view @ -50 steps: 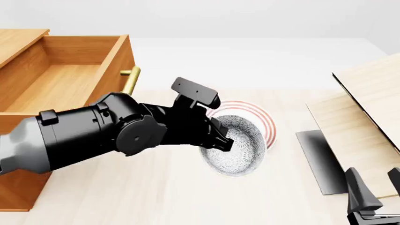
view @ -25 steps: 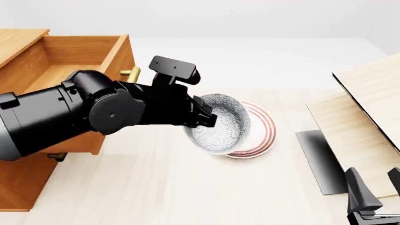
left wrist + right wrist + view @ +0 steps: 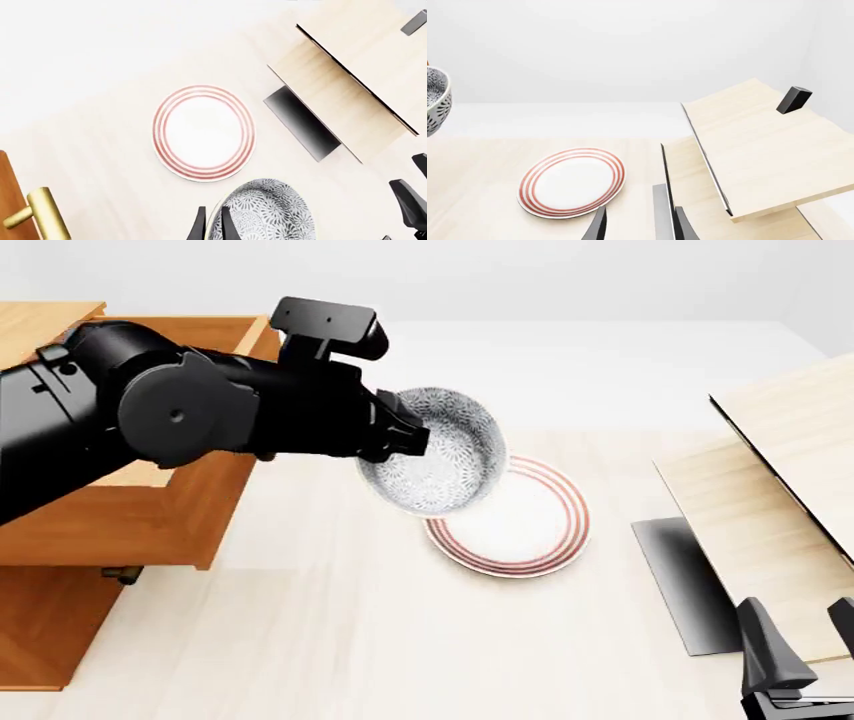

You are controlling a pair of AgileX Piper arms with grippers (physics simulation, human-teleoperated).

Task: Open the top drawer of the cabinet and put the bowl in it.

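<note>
My left gripper [image 3: 403,438] is shut on the rim of the speckled bowl [image 3: 438,452] and holds it tilted in the air, above and left of the red-ringed plate [image 3: 513,524]. The bowl is just right of the top drawer [image 3: 147,530], which stands pulled out of the cabinet [image 3: 40,630]; my arm hides much of its interior. In the left wrist view the bowl [image 3: 267,212] sits between the fingers [image 3: 228,227], with the plate [image 3: 203,131] below and a brass handle [image 3: 40,215] at the edge. My right gripper [image 3: 803,645] is open and empty at the near right.
Pale wood panels [image 3: 774,490] with a dark slab [image 3: 681,580] stand on the right. In the right wrist view the plate [image 3: 570,181], the panels [image 3: 760,150], a small dark block [image 3: 794,99] and the bowl's edge [image 3: 435,100] show.
My left arm has carried the bowl from in front of the plate up and to the left, toward the open drawer. The right arm has not moved.
</note>
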